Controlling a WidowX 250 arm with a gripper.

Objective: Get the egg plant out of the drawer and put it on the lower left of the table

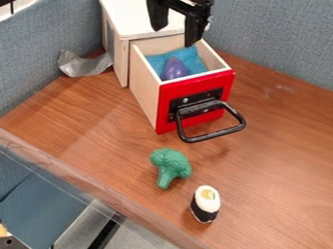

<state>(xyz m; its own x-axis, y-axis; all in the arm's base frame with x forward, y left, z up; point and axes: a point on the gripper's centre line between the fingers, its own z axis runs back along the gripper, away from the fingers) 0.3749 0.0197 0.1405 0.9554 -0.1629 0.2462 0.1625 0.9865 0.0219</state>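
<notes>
From where I'm standing, a crumpled grey strip (84, 64) lies farthest left of the black gripper (174, 36), down against the blue partition (39, 58). Nearer the gripper on that same side is the wooden cabinet (117, 53) with its white top. Well below the gripper, in front of the drawer, a green broccoli (170, 167) lies on the wood table (98, 114). The purple eggplant (174, 69) sits in the pulled-out, red-fronted drawer (228, 80), just below the gripper as I see it, against a blue cloth (190, 58). The gripper itself is released, its two fingers spread apart. Below it and a little right stands a sushi piece (205, 204), and the black drawer handle (231, 130) juts out below right.
</notes>
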